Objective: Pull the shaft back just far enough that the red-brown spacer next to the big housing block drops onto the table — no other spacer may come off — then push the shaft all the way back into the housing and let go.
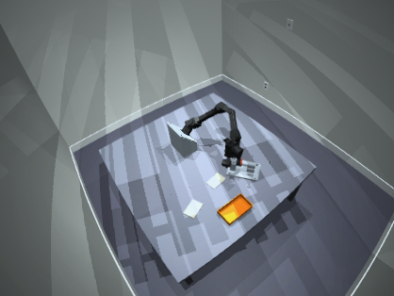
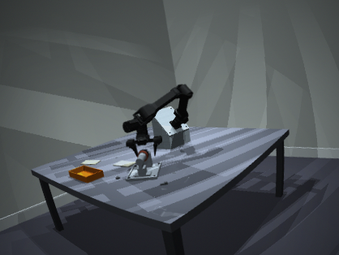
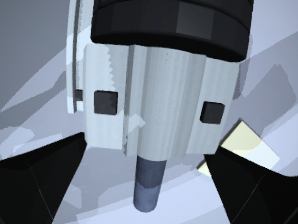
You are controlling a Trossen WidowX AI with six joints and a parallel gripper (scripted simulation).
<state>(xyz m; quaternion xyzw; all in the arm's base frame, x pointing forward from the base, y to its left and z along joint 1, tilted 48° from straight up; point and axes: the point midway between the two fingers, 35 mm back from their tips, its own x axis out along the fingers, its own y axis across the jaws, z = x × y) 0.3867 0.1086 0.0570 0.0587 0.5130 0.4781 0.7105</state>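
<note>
The light grey housing block [image 3: 165, 100] [image 1: 233, 166] stands on a pale base plate [image 2: 155, 175]. The end of the blue-grey shaft [image 3: 149, 185] sticks out of the block's face toward the bottom of the wrist view. The red-brown spacer [image 1: 241, 161] [image 2: 145, 153] sits beside the block; it does not show in the wrist view. My gripper [image 3: 147, 143] [image 2: 146, 155] is open and empty. Its fingers stand on either side of the block's shaft-end face, with the shaft between their lines and untouched. The other spacers are too small to tell apart.
An orange tray [image 1: 239, 205] [image 2: 86, 175] lies near the fixture. Two pale cards [image 1: 216, 180] [image 1: 193, 208] lie on the table. A tilted grey panel box [image 1: 181, 142] [image 2: 170, 122] stands by the arm's base. Small dark bits [image 2: 164, 183] [image 2: 118, 177] lie near the base plate.
</note>
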